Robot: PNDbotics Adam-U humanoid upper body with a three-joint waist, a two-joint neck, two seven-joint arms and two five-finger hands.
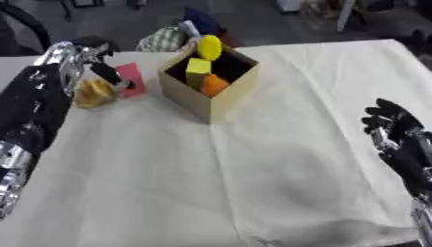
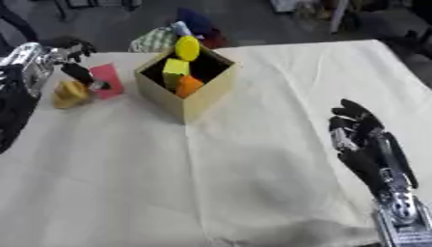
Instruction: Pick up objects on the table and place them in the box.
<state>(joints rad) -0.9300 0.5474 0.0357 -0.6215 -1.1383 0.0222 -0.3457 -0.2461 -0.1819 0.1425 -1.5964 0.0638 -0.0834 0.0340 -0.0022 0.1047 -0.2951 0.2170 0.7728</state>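
An open cardboard box (image 1: 221,103) stands on the cloth at the back, left of centre. Inside it are a yellow oval piece (image 1: 209,47), a yellow-green block (image 1: 197,66) and an orange piece (image 1: 214,85). Left of the box lie a flat pink piece (image 1: 134,75) and a yellow-brown lump (image 1: 94,93). My left hand (image 1: 83,54) hovers just behind these two, open, with one straight dark finger (image 1: 108,73) reaching down onto the pink piece's edge. My right hand (image 2: 361,130) hovers open at the right, fingers up, holding nothing.
A cream cloth (image 1: 253,164) covers the table, creased down the middle. Behind the box, past the table's far edge, lie a checked bundle (image 1: 162,39) and a dark blue thing (image 1: 201,19). My left forearm (image 1: 30,111) runs along the table's left side.
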